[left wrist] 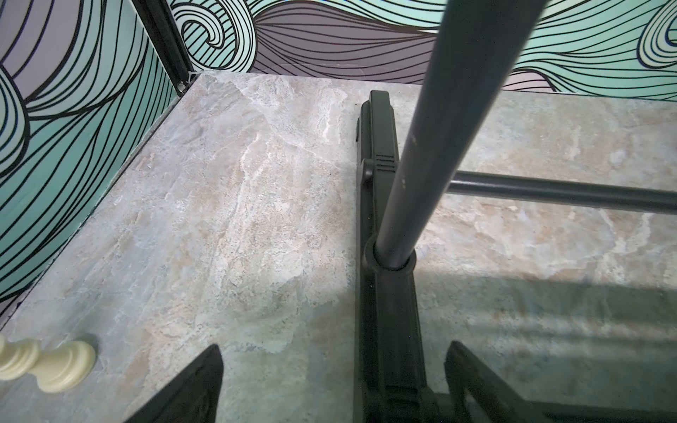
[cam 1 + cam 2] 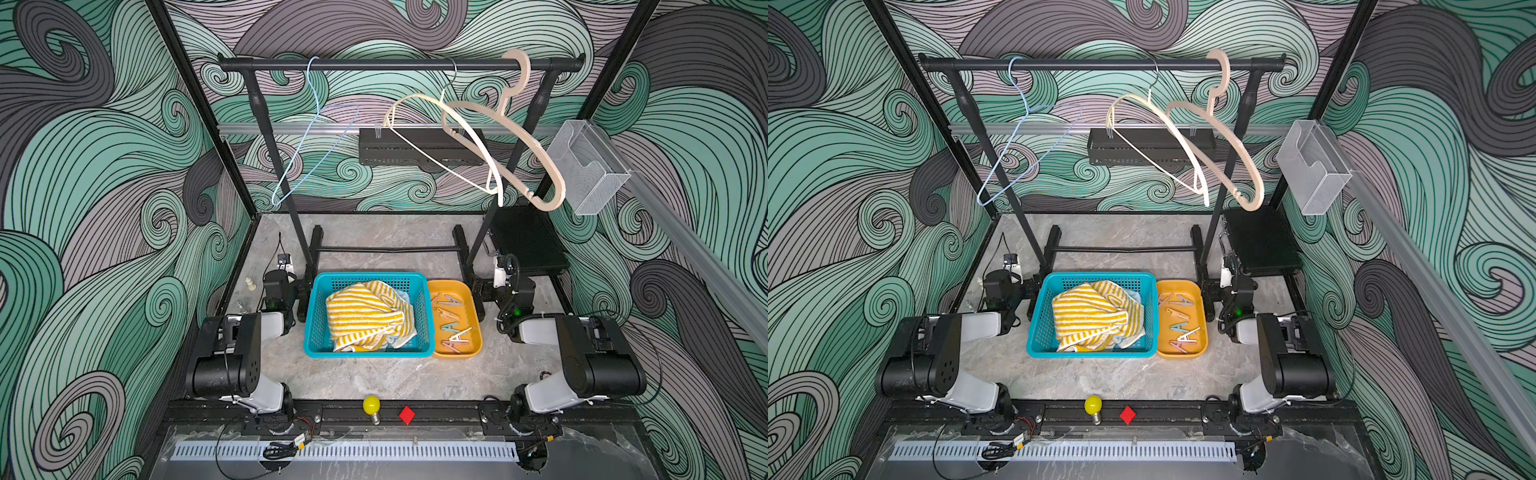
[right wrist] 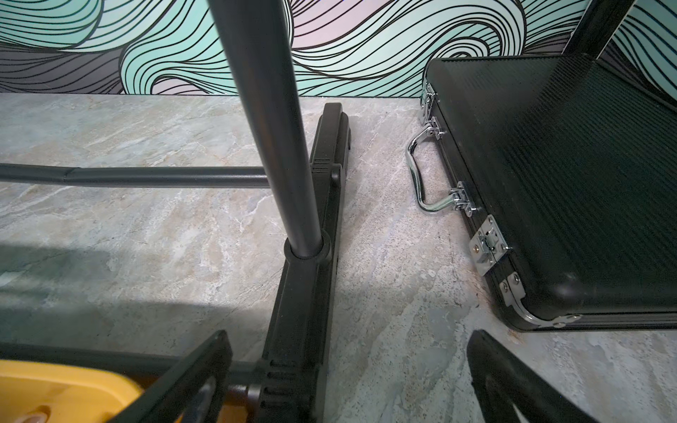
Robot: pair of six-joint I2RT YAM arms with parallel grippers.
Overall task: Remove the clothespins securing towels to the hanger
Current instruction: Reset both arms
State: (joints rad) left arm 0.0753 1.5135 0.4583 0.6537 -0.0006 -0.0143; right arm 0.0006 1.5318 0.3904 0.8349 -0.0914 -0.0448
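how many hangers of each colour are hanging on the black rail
light blue thin wire hanger: 1
cream slim plastic hanger: 1
beige thick plastic hanger: 1
total: 3

L arm (image 2: 232, 357) folded low | L pincer (image 1: 334, 348) spread, empty | R arm (image 2: 590, 357) folded low | R pincer (image 3: 350, 334) spread, empty

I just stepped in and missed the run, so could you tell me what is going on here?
Nothing is being handled. The left gripper and right gripper are parked low, open and empty. The three hangers hang bare on the rail; the towels lie heaped in the teal basket, the clothespins in the orange tray beside it.
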